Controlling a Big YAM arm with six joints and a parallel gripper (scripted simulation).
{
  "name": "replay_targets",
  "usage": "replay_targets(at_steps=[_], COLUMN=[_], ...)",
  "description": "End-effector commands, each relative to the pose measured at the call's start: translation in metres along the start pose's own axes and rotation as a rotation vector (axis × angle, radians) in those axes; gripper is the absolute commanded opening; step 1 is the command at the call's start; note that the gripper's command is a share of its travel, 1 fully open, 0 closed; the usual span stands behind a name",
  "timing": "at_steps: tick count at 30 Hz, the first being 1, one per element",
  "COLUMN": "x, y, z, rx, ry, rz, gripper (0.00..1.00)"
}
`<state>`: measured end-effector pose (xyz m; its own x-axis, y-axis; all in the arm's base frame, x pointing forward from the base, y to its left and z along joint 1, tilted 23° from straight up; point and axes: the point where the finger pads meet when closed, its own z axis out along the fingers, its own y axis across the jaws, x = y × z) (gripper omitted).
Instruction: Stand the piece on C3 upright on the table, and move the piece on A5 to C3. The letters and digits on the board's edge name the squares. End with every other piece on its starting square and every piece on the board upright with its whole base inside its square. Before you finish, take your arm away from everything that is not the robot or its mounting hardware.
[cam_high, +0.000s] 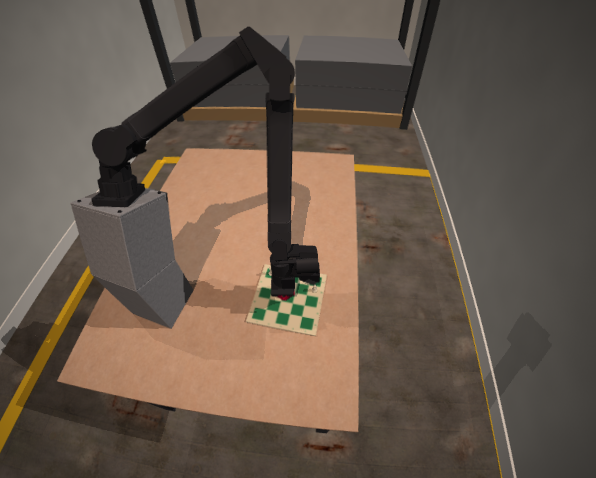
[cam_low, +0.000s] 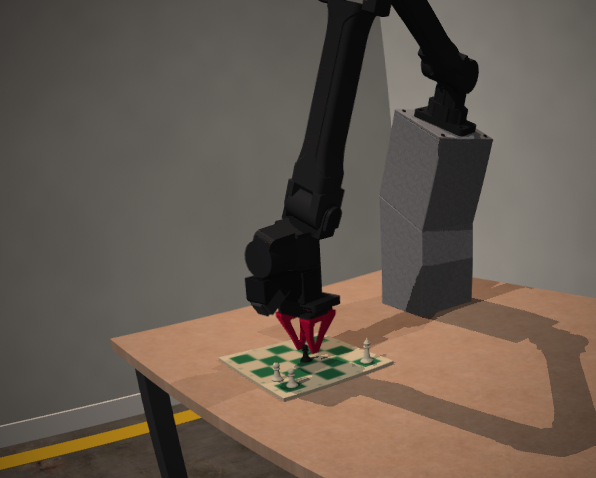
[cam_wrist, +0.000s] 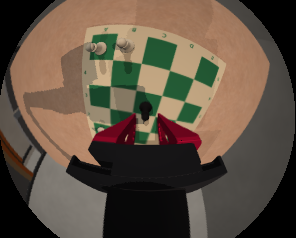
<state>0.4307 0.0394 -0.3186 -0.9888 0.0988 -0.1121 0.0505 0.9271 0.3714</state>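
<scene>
Industrial robot cell or warehouse test bay. Indicated by: stained concrete floor (cam_high: 410, 310) marked with yellow safety tape (cam_high: 392, 170); plain grey walls (cam_high: 510, 100); dark steel shelf rack (cam_high: 417, 60) stocked with grey crates (cam_high: 352, 75); arm mounted on grey pedestal (cam_high: 122, 245).

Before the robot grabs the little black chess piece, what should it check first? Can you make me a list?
1. Fingers on both sides of the black piece: ok, the red fingers stand either side of its top in the wrist view.
2. Gripper holding anything already: ok, it is partly open with nothing in it.
3. Black piece standing upright: ok.
4. White pieces out of the way: ok, the two white pieces at the near edge of the board and the tall white piece stand apart from the gripper.
5. Which square the black piece is on: cannot tell, the edge letters are too small.
</scene>
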Motion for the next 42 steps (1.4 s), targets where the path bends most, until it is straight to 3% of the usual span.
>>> replay_targets(at_steps=[1,5,9,12,42], x=[-0.009,-0.016,-0.005,-0.013,-0.013], y=[0.007,0.01,0.007,0.01,0.01], z=[0.005,0.003,0.013,0.006,0.006], rx=[-0.001,-0.002,0.0,-0.001,-0.002], ry=[-0.019,-0.032,-0.009,-0.024,-0.025], rz=[-0.01,-0.015,-0.006,-0.015,-0.016], gripper=[0.33,0.33,0.33,0.33,0.33])
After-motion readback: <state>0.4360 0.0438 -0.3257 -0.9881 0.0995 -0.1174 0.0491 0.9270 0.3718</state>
